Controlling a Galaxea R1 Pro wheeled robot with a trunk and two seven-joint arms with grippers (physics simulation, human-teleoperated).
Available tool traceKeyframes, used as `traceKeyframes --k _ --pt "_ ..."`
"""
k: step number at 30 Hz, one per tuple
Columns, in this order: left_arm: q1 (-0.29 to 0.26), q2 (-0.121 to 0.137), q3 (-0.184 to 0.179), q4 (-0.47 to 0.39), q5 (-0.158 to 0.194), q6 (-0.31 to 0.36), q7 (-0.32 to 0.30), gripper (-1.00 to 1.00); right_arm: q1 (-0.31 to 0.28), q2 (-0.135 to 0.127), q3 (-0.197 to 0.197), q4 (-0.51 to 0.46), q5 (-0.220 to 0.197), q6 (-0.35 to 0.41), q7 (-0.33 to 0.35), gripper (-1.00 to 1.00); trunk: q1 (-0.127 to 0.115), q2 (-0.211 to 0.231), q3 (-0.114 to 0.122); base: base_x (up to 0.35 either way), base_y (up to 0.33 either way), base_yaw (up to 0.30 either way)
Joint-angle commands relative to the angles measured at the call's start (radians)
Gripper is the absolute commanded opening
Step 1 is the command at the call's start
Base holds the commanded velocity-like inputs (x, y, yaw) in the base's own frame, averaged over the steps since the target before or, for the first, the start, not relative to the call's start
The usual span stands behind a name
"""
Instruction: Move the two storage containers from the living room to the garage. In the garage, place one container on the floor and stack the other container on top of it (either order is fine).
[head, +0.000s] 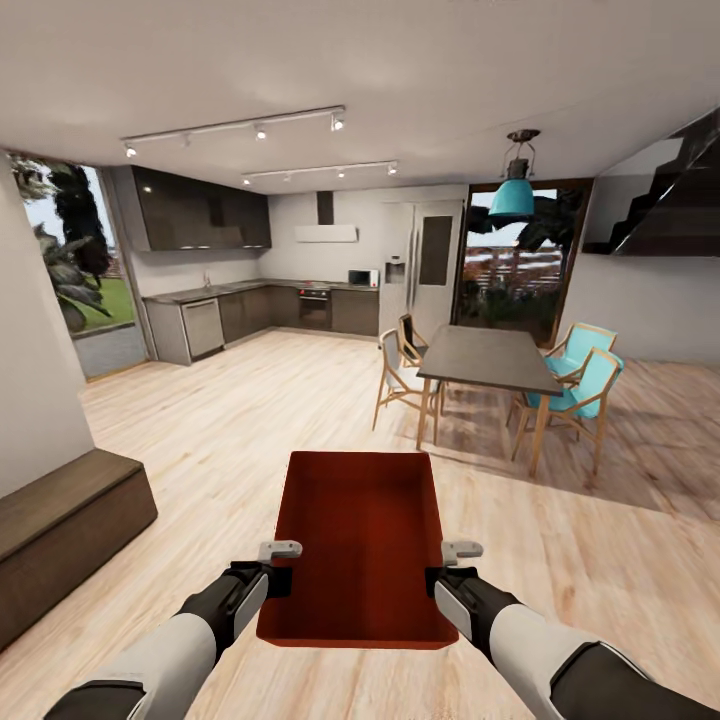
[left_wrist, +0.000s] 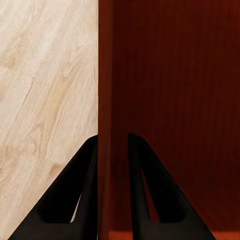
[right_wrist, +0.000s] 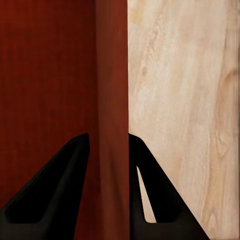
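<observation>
A long dark bench (head: 60, 525) sits low at the near left, by a white wall. Far left is a kitchen with dark cupboards (head: 200, 208). The wood floor (head: 240, 420) is light and runs all over the room. In the middle, close to the robot, a red bin (head: 360, 545) is held up above the floor, open side up. The left claw (head: 280, 572) is closed on the bin's left wall, one finger (left_wrist: 70, 195) outside and one inside. The right claw (head: 445, 572) is closed on the bin's right wall (right_wrist: 111, 125) the same way. Farther off on the right stands a dark dining surface (head: 490, 358) with chairs, some blue (head: 590, 385). A blue lamp (head: 513, 195) hangs over it. Dark stairs (head: 660, 215) go up at the far right.
</observation>
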Motion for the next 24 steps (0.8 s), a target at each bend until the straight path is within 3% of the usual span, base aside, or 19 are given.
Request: traceKeyframes --k 1,24 --pt "-0.001 -0.003 0.002 -0.002 -0.008 0.007 0.010 -1.00 -0.001 0.000 0.034 -0.001 0.004 0.008 -0.009 -1.00 0.000 -0.002 -0.002 0.000 0.000 -0.250" --pt "-0.001 -0.004 0.002 -0.001 -0.008 0.007 0.010 -1.00 -0.001 0.000 0.034 -0.001 0.004 0.008 -0.009 -1.00 0.000 -0.002 -0.002 0.000 0.000 -0.250"
